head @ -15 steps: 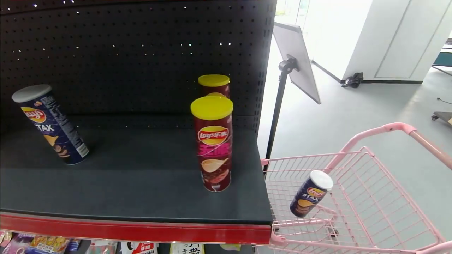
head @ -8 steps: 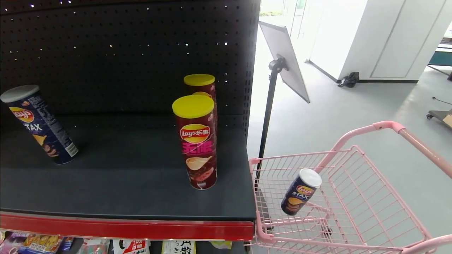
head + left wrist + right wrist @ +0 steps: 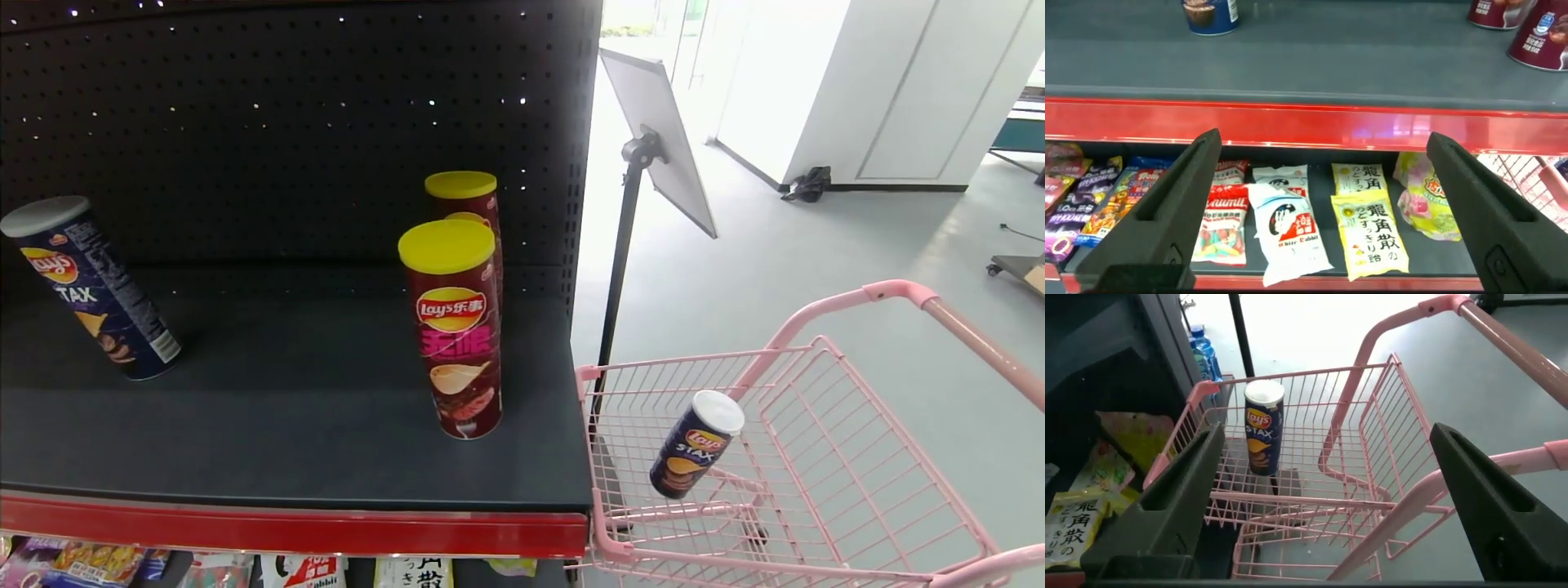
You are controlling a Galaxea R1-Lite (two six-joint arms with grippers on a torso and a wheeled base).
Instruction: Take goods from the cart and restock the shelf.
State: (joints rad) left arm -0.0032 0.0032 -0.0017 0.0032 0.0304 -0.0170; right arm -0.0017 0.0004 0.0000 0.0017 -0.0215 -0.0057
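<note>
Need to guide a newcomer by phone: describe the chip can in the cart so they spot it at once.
Look for the pink wire cart parked at the right end of the dark shelf. Inside its basket, near the wall by the shelf, stands a dark blue chip can. It is the basket's only item, with a white lid, unlike the yellow-lidded maroon cans on the shelf.

The cart [image 3: 894,288] is gleaming smooth in pink wire, like painted metal. The shelf [image 3: 286,425] is looking matt and dark, its red front strip [image 3: 326,531] shining glossy. The red can [image 3: 454,327] and the blue can [image 3: 695,456] are showing glossy printed wraps under smooth plastic lids. The bags [image 3: 1286,233] are glinting like plastic film.
</note>
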